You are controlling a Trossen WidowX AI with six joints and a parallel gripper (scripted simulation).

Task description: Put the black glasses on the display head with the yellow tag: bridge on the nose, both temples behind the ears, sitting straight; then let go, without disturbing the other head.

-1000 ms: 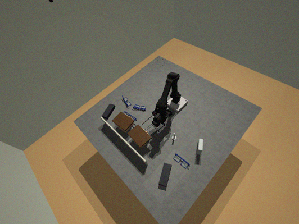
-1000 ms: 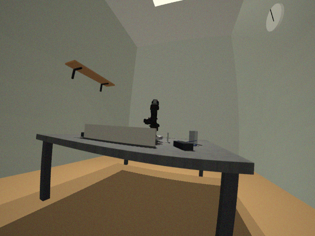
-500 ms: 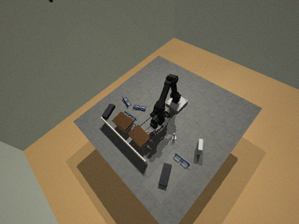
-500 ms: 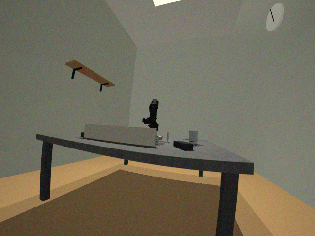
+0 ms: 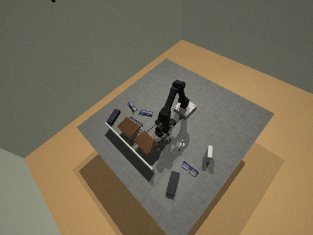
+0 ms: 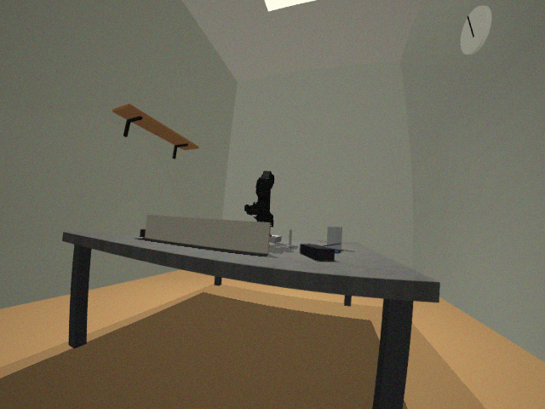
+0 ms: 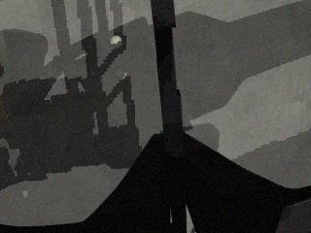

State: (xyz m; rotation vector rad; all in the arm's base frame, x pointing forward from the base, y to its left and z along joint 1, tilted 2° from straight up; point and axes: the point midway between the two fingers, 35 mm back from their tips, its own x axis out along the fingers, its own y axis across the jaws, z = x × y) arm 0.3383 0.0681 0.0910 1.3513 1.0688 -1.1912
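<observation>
Two display heads with flat brown tops, a far one point(image 5: 129, 127) and a near one point(image 5: 145, 142), stand side by side in the top view. No yellow tag can be made out on either. My gripper point(image 5: 166, 132) point(image 7: 167, 143) is shut on the black glasses point(image 5: 162, 139) point(image 7: 166, 63), above the table beside the near head. Their thin temples point toward the heads. In the wrist view the glasses show as a dark upright bar. Whether they touch the head cannot be told. In the exterior view the low wall hides the heads.
A low pale wall point(image 5: 129, 146) point(image 6: 206, 233) runs behind the heads. Blue glasses point(image 5: 189, 168) and a dark case point(image 5: 172, 184) point(image 6: 317, 252) lie to one side, with a white block point(image 5: 210, 152) point(image 6: 334, 238) and a small white post point(image 5: 182, 144) point(image 6: 290, 238). Several blue glasses and another dark case point(image 5: 113, 116) lie opposite.
</observation>
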